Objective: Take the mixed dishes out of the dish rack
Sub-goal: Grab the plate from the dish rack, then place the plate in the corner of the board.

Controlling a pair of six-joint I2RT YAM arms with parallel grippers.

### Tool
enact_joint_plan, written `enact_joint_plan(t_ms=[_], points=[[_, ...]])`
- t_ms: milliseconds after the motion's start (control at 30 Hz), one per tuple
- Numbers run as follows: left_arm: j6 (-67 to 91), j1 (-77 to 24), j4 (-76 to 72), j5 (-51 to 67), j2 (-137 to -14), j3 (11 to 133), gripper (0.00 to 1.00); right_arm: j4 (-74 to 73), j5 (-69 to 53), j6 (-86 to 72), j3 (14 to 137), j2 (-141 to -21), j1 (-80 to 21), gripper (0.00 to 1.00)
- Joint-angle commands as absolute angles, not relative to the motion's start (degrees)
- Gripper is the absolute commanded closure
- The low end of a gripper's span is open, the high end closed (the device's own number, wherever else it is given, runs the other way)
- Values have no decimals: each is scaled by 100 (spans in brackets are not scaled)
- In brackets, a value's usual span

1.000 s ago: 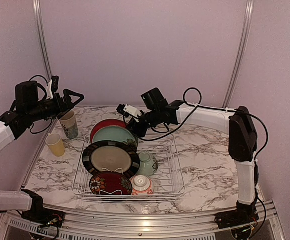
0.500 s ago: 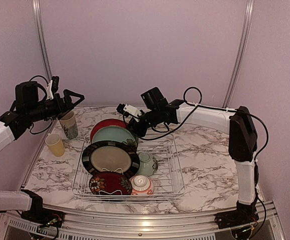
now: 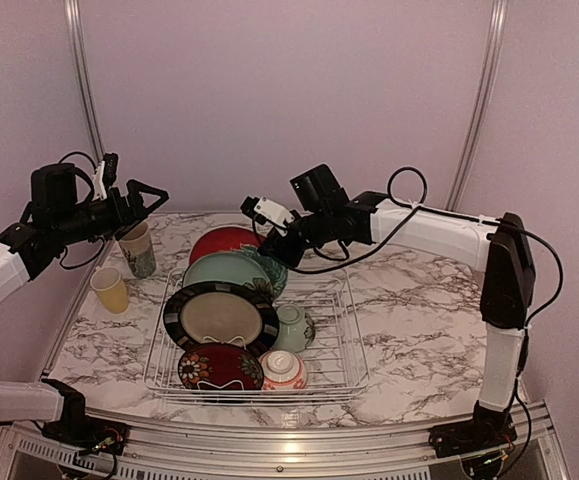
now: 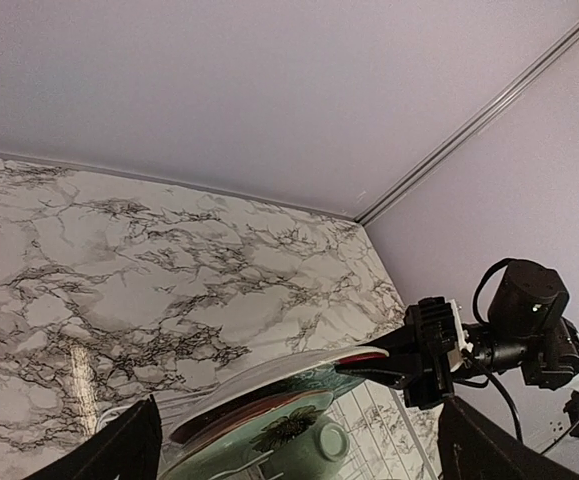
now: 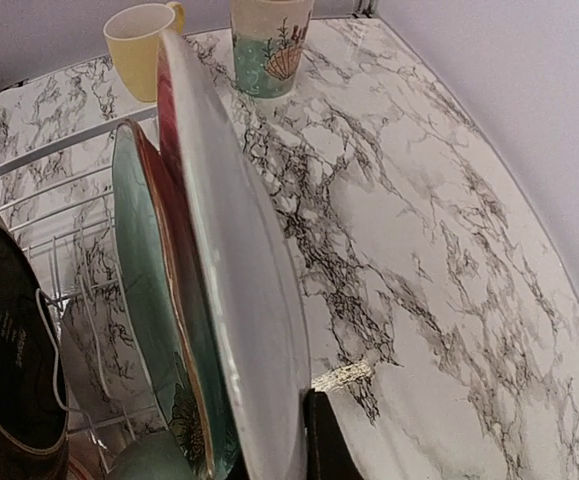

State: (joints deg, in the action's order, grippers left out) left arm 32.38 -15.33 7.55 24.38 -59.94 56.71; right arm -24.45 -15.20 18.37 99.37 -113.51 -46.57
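Observation:
My right gripper is shut on the right rim of the red plate, which hangs tilted just above the back of the dish rack. In the right wrist view the plate's pale back fills the middle, with one dark finger pressed against its edge. The teal-floral plate stands right in front of it in the rack, then the black-rimmed cream plate, the dark red floral plate, a pale green bowl and a red-striped bowl. My left gripper hangs open and empty above the patterned cup.
A yellow cup stands on the marble table left of the rack, near the patterned cup. Both cups show at the top of the right wrist view. Walls close in the table at the back and sides. The right arm's cable loops above the rack's far corner.
My right gripper has lifted the red plate up and a little to the right, away from the teal plate. The left arm has stayed still.

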Motion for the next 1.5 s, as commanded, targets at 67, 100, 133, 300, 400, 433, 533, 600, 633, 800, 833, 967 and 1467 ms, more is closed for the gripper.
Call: enact_joint_plan(t_ms=[67,100,133,300,400,433,533,600,633,800,833,967,1467], points=[[3272,-1564,686,2408,-5940,5608,1,-1515,-1106,1468,10053,-10469,-4658,100],[3282,-1562,686,2404,-5926,5601,1,-1517,-1100,1452,10049,-10409,-4658,100],[3285,-1563,686,2400,-5917,5599,1,-1534,-1119,1461,10059,-10354,-4652,100],[3339,-1573,632,2408,-5915,5583,1,-1569,-1048,1362,10058,-10068,-4611,100],[3380,-1580,579,2391,-5901,5558,1,-1453,-998,1035,9928,-9809,-4460,100],[3403,-1580,543,2398,-5910,5544,1,-1356,-1077,852,9816,-9694,-4342,100],[3472,-1598,418,2415,-5942,5484,1,-655,-1599,90,9189,-9206,-3851,100],[3507,-1607,362,2438,-5993,5478,1,-346,-1920,-535,8814,-8885,-3523,100],[3521,-1615,342,2452,-6013,5476,1,-294,-1953,-679,8705,-8799,-3415,100],[3557,-1659,263,2458,-6056,5472,1,-69,-1707,-1463,8075,-8296,-2861,100],[3566,-1667,245,2457,-6056,5463,1,218,-1758,-1737,7815,-8142,-2694,100],[3593,-1700,156,2482,-6103,5414,1,984,-2095,-2682,6705,-7615,-1868,100],[3539,-1817,53,2507,-6260,5449,1,2503,-2854,-5220,4213,-7499,1050,100]])
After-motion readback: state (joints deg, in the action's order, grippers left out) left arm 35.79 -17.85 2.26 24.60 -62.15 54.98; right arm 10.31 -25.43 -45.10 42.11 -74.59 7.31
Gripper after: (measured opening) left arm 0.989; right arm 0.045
